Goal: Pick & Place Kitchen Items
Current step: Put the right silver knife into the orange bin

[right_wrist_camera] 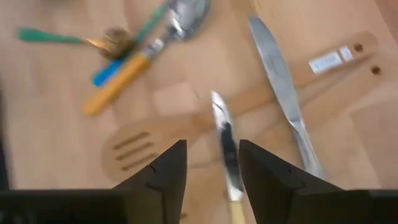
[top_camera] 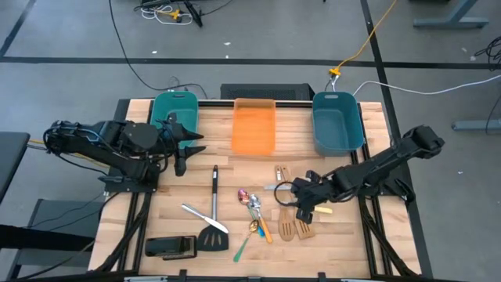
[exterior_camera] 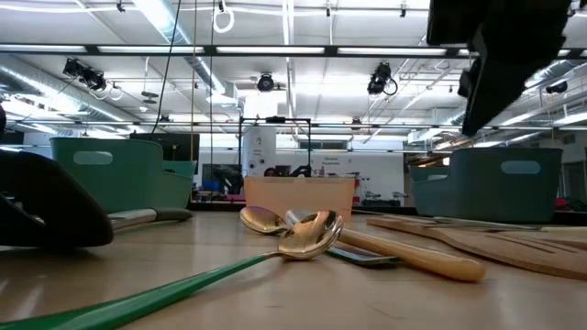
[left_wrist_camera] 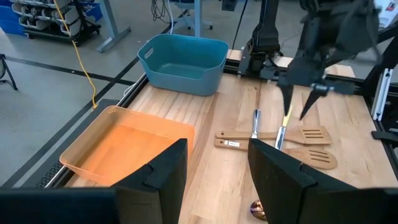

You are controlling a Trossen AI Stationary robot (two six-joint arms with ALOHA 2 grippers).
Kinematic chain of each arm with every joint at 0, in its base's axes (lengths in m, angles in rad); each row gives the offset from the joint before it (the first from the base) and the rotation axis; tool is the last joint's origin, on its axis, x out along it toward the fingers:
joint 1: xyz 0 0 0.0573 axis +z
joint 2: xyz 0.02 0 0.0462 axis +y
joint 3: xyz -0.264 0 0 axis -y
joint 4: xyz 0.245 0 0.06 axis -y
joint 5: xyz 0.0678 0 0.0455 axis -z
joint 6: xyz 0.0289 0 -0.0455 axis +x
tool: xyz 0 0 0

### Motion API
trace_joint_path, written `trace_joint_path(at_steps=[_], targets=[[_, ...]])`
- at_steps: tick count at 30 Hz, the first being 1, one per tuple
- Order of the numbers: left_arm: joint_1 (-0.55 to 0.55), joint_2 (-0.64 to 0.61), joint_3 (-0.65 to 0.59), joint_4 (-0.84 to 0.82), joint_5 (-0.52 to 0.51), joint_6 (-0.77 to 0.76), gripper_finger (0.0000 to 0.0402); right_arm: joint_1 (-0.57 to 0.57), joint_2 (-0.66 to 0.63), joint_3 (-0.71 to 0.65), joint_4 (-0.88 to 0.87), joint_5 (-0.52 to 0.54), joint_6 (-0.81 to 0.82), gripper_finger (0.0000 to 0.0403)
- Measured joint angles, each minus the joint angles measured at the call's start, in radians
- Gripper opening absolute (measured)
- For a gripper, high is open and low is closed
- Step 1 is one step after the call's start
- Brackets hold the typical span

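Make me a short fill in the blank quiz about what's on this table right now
1. The bin between the two teal bins is coloured ____.
2. The right gripper hangs over the wooden ____.
3. The left gripper waits beside the ____ teal bin.
4. The spoon nearest the table's front edge has a ____ handle.

Missing words: orange; spatulas; left; green

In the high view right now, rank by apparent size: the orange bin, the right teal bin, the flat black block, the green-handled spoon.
1. Orange bin and right teal bin: too alike to rank.
2. Flat black block.
3. Green-handled spoon, the slimmest.
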Motion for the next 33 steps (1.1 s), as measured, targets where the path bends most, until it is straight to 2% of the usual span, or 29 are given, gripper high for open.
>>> trace_joint_path(at_steps=[6,15,33], targets=[[0.000,0.000,0.000,0.000,0.000,0.000,0.0177,-0.050,0.054,0.000,-0.067,0.001,0.000,0.0152],[0.000,0.000,0.000,-0.004,0.000,0.000,0.0177,-0.108,0.063,0.000,-0.138,0.039,-0.028,0.0153],[0.000,0.000,0.000,-0.003,0.000,0.000,0.0177,-0.114,0.075,0.000,-0.198,0.105,-0.039,0.0159]])
